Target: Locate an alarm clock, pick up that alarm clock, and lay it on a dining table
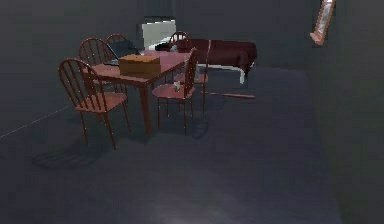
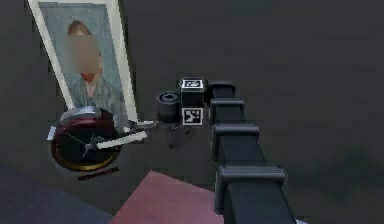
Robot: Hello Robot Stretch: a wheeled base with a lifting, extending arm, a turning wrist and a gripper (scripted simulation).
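A round red alarm clock (image 2: 84, 146) with a dark face hangs at the far end of my gripper (image 2: 112, 140), clear of every surface, so the gripper holds it. The dark arm (image 2: 240, 150) rises from the arm side view's bottom edge, with its white marker squares (image 2: 191, 100) at the wrist. In the forward view a wooden dining table (image 1: 108, 70) stands ahead toward the left, with a flat cardboard box (image 1: 139, 63) on its top.
Several wooden chairs (image 1: 86, 92) ring the table. A bed (image 1: 225, 52) lies behind it, and a thin stick (image 1: 235, 96) lies on the floor. A framed portrait (image 2: 85, 60) hangs behind the clock. A reddish-brown flat surface (image 2: 165, 203) lies below the arm. Open floor fills the forward view's foreground.
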